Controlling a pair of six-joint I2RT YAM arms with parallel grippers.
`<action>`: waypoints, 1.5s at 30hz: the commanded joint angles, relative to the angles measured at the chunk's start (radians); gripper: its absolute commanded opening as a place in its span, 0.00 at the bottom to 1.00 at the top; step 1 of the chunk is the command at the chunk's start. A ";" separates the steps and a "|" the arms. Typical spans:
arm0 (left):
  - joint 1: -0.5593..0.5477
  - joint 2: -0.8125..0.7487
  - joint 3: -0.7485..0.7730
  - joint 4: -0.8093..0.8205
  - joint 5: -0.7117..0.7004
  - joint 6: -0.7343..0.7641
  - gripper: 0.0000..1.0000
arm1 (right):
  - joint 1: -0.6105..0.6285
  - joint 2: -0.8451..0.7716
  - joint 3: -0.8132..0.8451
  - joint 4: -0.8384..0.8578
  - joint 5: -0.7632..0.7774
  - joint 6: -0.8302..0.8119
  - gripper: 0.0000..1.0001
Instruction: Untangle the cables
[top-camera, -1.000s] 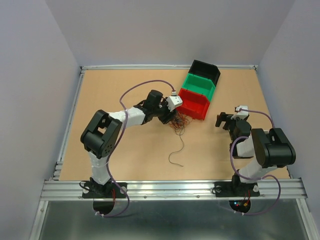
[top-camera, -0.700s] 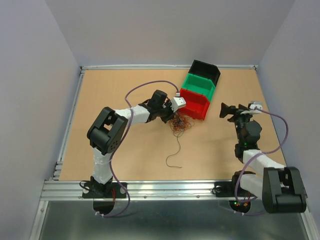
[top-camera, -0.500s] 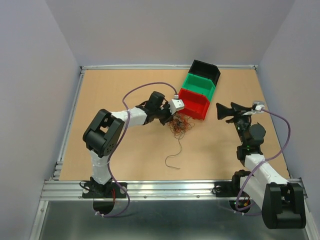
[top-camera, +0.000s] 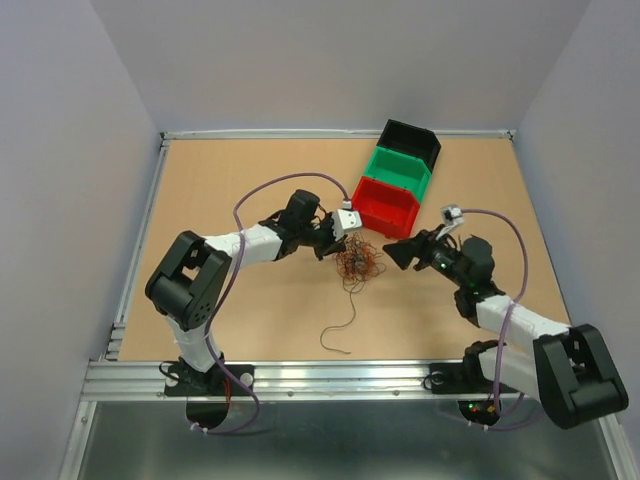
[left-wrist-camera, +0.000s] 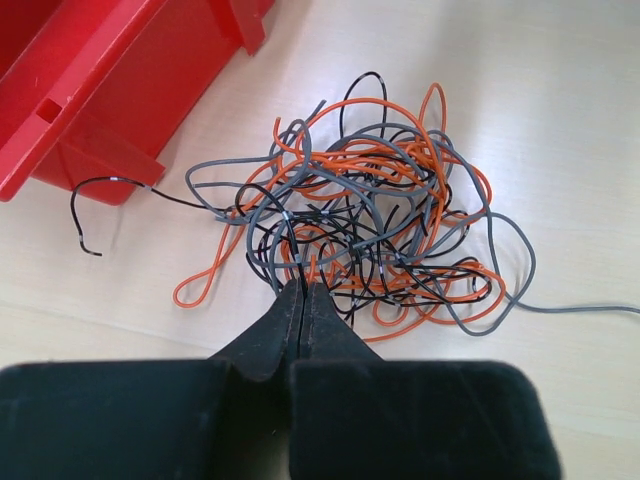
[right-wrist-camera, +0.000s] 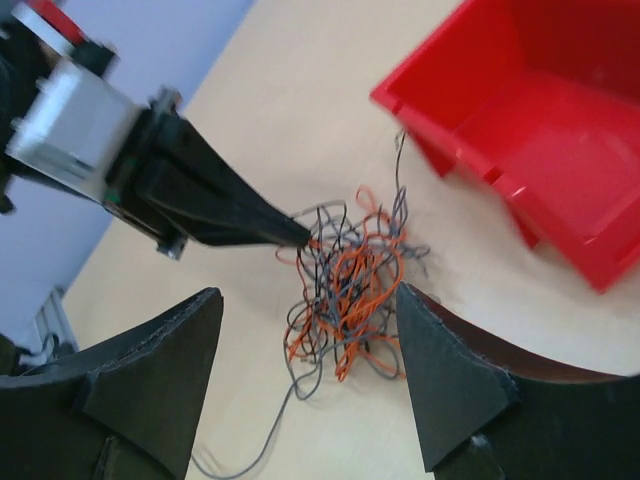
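Observation:
The cables (top-camera: 358, 262) lie in one tangled clump of thin orange, grey and black wires on the table, just in front of the red bin (top-camera: 388, 207). A loose grey tail (top-camera: 340, 335) trails from the clump toward the near edge. My left gripper (top-camera: 335, 243) is shut on strands at the clump's left edge. In the left wrist view its jaws (left-wrist-camera: 302, 290) press together on dark and grey wires of the cables (left-wrist-camera: 370, 210). My right gripper (top-camera: 392, 250) is open and points at the clump from the right. In the right wrist view the cables (right-wrist-camera: 350, 275) sit between and beyond the spread right gripper (right-wrist-camera: 308, 300).
A green bin (top-camera: 398, 172) and a black bin (top-camera: 410, 142) stand in a row behind the red one, toward the back right. The red bin's front corner (left-wrist-camera: 95, 110) is close to the clump. A raised metal rail (top-camera: 340, 378) runs along the table's near edge.
My left gripper has shut on the clump and pulled it a little toward the near left; the loose tail shifted with it. My right arm swung up and left to the clump, its jaws narrowing slightly.

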 joint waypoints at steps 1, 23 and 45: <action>-0.002 -0.075 -0.024 0.044 0.031 0.015 0.00 | 0.134 0.105 0.137 -0.225 0.110 -0.134 0.75; 0.131 -0.238 -0.085 0.108 0.008 -0.078 0.00 | 0.316 0.294 0.310 -0.400 0.370 -0.183 0.01; 0.474 -0.509 -0.291 0.471 -0.033 -0.387 0.00 | 0.316 -0.279 0.141 -0.653 0.636 -0.128 0.01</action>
